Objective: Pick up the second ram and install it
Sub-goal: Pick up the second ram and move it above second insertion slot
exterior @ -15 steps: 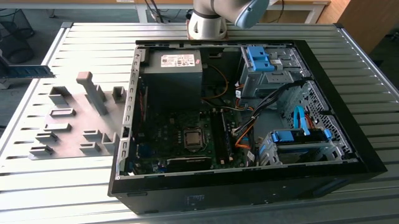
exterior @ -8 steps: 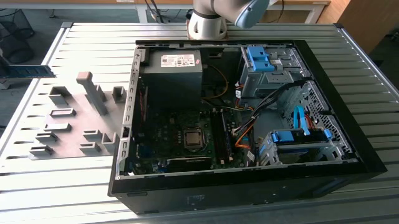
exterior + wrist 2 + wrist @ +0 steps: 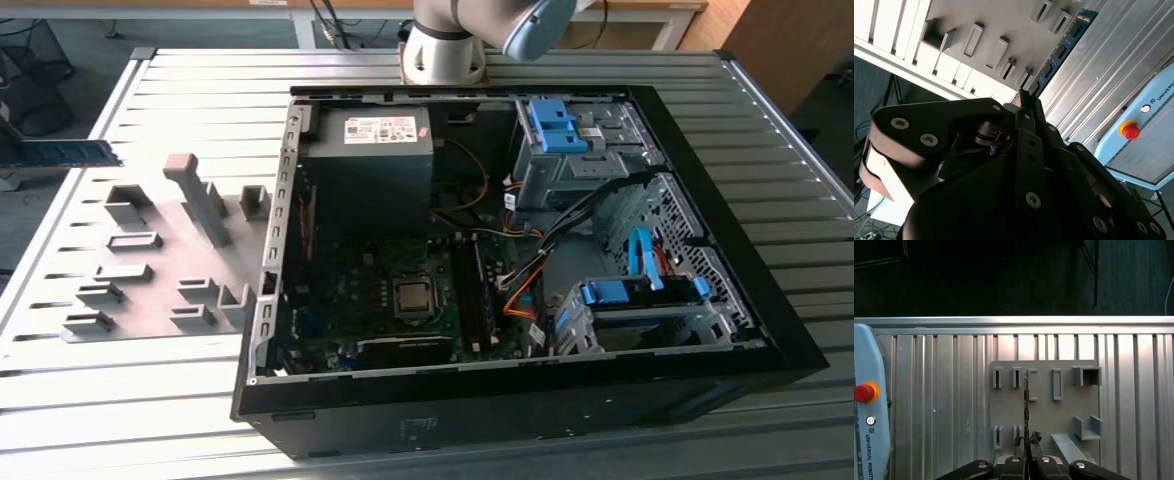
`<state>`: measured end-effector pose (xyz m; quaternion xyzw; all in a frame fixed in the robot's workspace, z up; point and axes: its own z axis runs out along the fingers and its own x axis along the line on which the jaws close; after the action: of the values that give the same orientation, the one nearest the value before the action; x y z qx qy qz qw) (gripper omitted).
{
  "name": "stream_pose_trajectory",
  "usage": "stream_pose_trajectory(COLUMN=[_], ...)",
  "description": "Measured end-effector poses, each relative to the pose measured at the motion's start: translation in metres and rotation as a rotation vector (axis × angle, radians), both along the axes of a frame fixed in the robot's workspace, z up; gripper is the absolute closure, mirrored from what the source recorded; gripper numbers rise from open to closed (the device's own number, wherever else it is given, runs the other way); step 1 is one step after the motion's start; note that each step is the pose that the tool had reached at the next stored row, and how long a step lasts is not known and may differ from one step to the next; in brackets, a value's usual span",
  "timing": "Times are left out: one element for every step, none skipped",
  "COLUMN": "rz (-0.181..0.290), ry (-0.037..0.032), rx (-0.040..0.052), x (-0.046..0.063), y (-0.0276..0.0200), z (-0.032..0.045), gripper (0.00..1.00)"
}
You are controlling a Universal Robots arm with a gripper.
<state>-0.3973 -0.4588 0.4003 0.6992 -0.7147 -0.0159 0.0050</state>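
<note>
Gripper (image 3: 1026,441): jaws clamped on one end of the second ram (image 3: 1026,400), pressing on its flat faces. In both wrist views the stick juts straight out ahead of it.
Why held so: an end grip on the faces leaves the long edges free, which I judge suits seating the board in a socket (the contact edge itself is hard to make out).
Where it is: the second ram (image 3: 64,152) hangs in the air at the exterior view's far left, above the tabletop (image 3: 134,400). It is clear of the grey tray (image 3: 150,290) and well apart from the computer case (image 3: 534,412).
Look: long, thin and flat, a dark blue-green board with a row of black chips in the second wrist view. Edge-on in the first wrist view, it is only a narrow dark line.
Tray: lies flat on the tabletop, left of the case in the exterior view. Its narrow slots probably stand parts on edge so both faces can be reached.
Case: lies open-side up, so the long black sockets (image 3: 470,285) face upward.
Progress: the stick looks picked up but not yet installed.
</note>
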Motion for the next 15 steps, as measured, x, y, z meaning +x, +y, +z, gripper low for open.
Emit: stream_pose_trajectory(rz=[0.0, 0.0, 0.0, 0.0, 0.0, 0.0, 0.0, 0.0, 0.0, 0.0, 0.0, 0.0, 0.0, 0.0, 0.0], ry=[0.0, 0.0, 0.0001, 0.0, -0.0001, 0.0, 0.0, 0.0, 0.0001, 0.0002, 0.0, 0.0, 0.0, 0.0, 0.0], rx=[-0.0001, 0.0, 0.0, 0.0, 0.0, -0.0001, 0.0, 0.0, -0.0001, -0.0001, 0.0, 0.0, 0.0, 0.0, 0.0], x=[0.0003, 0.0006, 0.0009, 0.0012, 0.0015, 0.0019, 0.0022, 0.0025, 0.0029, 0.0034, 0.0037, 0.0041, 0.0045, 0.0049, 0.0053], y=[0.0, 0.0, 0.0, 0.0, 0.0, 0.0, 0.0, 0.0, 0.0, 0.0, 0.0, 0.0, 0.0, 0.0, 0.0], z=[0.0, 0.0, 0.0, 0.0, 0.0, 0.0, 0.0, 0.0, 0.0001, 0.0001, 0.0, 0.0, 0.0, 0.0, 0.0], gripper=[0.86, 0.86, 0.86, 0.86, 0.86, 0.86, 0.86, 0.86, 0.86, 0.86, 0.86, 0.86, 0.86, 0.86, 0.86])
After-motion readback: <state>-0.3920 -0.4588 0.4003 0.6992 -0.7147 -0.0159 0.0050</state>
